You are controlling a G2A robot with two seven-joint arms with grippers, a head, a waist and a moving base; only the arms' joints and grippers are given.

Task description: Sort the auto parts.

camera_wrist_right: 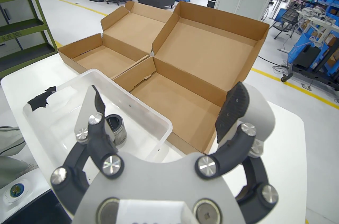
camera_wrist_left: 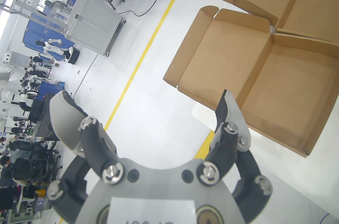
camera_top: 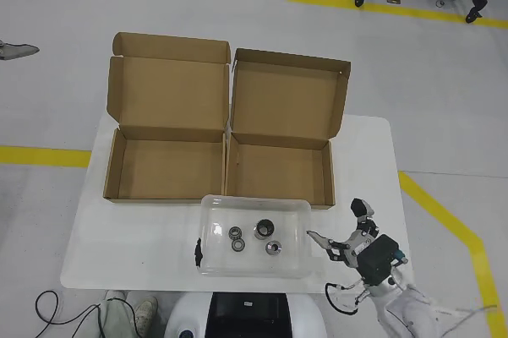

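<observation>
Metal auto parts (camera_top: 263,228) lying in clear tub (camera_top: 255,198) at near middle of desk (camera_top: 365,160), right jaws spread wide, empty, just right of tub, left jaws likewise wide, empty, open cardboard boxes (camera_top: 165,173) beyond.

Top view looks down on the table (camera_top: 152,253); both wrist views (low, slanted) share the cardboard boxes (camera_wrist_left: 278,92).

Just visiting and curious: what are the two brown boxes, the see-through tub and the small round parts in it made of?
Boxes: most likely cardboard, matte brown, with creased fold-out flaps.
Tub: probably clear plastic, see-through with a glossy rounded rim.
Parts: seemingly metal, grey and shiny; which metal cannot be told.
</observation>
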